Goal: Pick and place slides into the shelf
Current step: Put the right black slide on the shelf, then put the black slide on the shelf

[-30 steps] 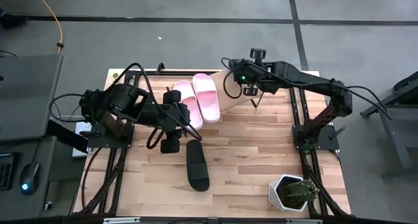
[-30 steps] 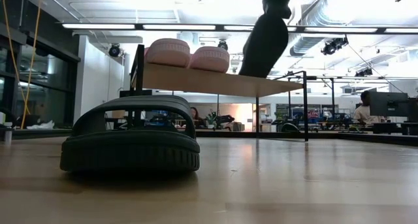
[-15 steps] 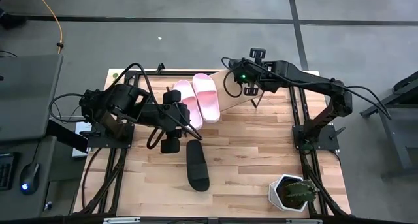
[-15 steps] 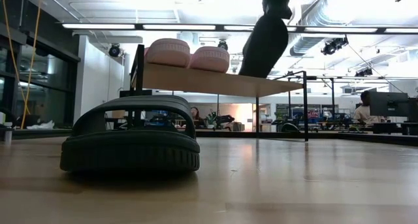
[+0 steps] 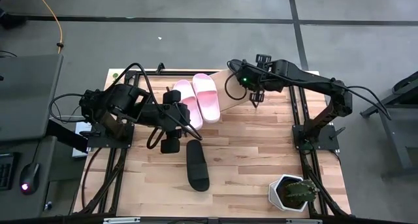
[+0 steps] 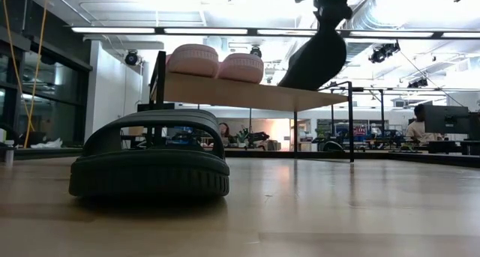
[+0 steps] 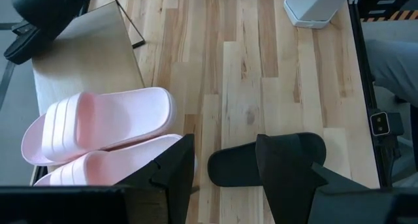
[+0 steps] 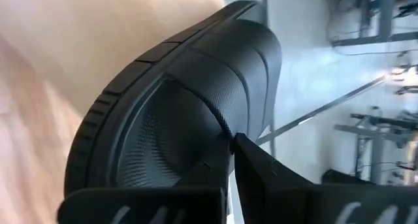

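Two pale pink slides [image 5: 199,98] lie side by side on the left half of the slanted shelf [image 5: 230,101], soles down. One black slide [image 5: 196,164] lies flat on the table in front of the shelf and fills the left of the low view [image 6: 150,163]. My right gripper [image 5: 251,85] is over the shelf's right half, shut on the second black slide [image 6: 313,58]. My left gripper [image 7: 225,178] is open and hovers over the table beside the pink slides, close to the table slide's far end [image 7: 268,160]. My right gripper pinches the black slide between its two fingers [image 8: 258,172] at the edge of its strap. It comes from above. The slide hangs tilted below the fingers, and its lower end [image 6: 291,82] meets the shelf board's top.
A white pot with a cactus [image 5: 292,192] stands at the table's near right corner. Black frame rails [image 5: 302,129] run along both side edges of the table. Bare wood lies between the table slide and the pot.
My right gripper has shifted a little toward the table's right edge and tipped. The black slide it holds has leaned over from nearly upright to a stronger slant, upper end to the right, lower end staying by the shelf board.
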Available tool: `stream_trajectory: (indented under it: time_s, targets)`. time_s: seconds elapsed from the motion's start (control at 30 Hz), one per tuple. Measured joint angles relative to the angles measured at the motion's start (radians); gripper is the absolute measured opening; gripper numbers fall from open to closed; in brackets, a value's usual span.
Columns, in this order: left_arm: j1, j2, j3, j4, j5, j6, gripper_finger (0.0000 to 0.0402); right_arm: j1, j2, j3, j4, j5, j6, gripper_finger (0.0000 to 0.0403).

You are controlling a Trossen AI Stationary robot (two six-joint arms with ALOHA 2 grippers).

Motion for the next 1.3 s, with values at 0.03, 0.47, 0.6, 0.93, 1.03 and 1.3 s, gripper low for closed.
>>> stream_trajectory:
  time_s: [0.03, 0.47, 0.6, 0.93, 1.03, 1.3]
  targets:
    - [0.000, 0.000, 0.000, 0.000, 0.000, 0.000, 0.0152, 0.000, 0.000, 0.000, -0.006, -0.015, 0.004, 0.0000]
    - [0.000, 0.000, 0.000, 0.000, 0.001, -0.017, 0.0152, 0.000, 0.000, 0.000, -0.043, -0.175, 0.068, 0.0000]
    - [0.000, 0.000, 0.000, 0.000, 0.001, -0.017, 0.0152, 0.000, 0.000, 0.000, -0.070, -0.175, 0.095, 0.0000]
    - [0.000, 0.000, 0.000, 0.000, 0.001, -0.020, 0.0152, 0.000, 0.011, 0.000, -0.098, -0.243, 0.130, 0.0010]
    - [0.000, 0.000, 0.000, 0.000, 0.001, -0.021, 0.0152, 0.000, 0.032, 0.000, -0.112, -0.281, 0.127, 0.0024]
    - [-0.001, 0.000, 0.000, 0.000, 0.001, -0.021, 0.0152, 0.000, 0.092, 0.000, -0.123, -0.244, 0.112, 0.0092]
